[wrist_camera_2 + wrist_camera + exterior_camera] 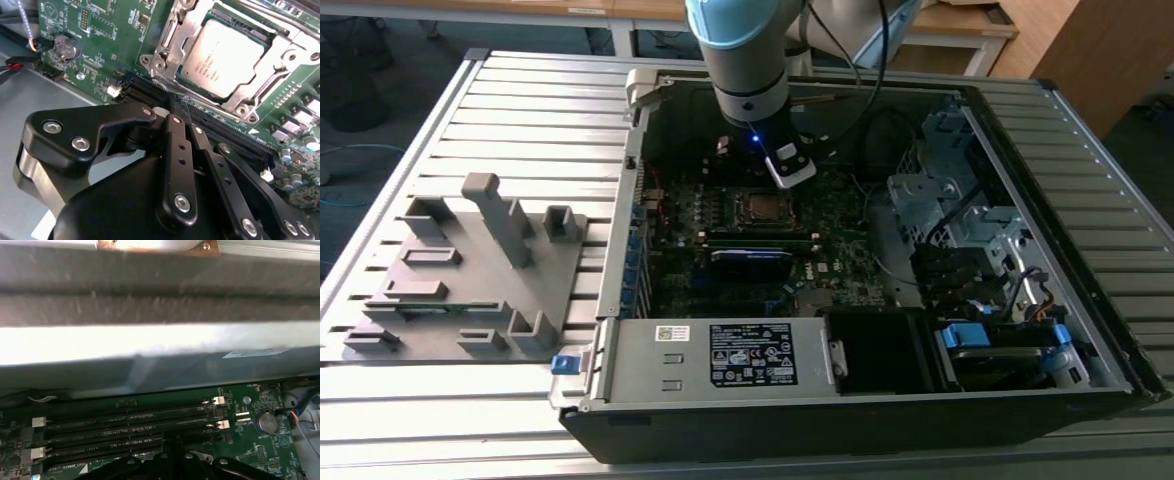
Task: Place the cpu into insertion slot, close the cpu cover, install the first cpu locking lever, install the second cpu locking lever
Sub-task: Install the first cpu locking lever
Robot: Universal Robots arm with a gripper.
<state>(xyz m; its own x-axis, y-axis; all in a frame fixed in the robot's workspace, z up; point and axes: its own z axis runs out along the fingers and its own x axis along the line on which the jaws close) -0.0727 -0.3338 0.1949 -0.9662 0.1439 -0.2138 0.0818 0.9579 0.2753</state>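
1. Black linkage of the end effector lies nearest in the second wrist view, fingers drawn together to a narrow tip, holding nothing I can make out, poised over the memory slots.
2. Just beyond, the cpu sits in the insertion slot with the cpu cover framing it, probably already closed.
3. Only the exterior view places the arm inside the computer case on the bench.
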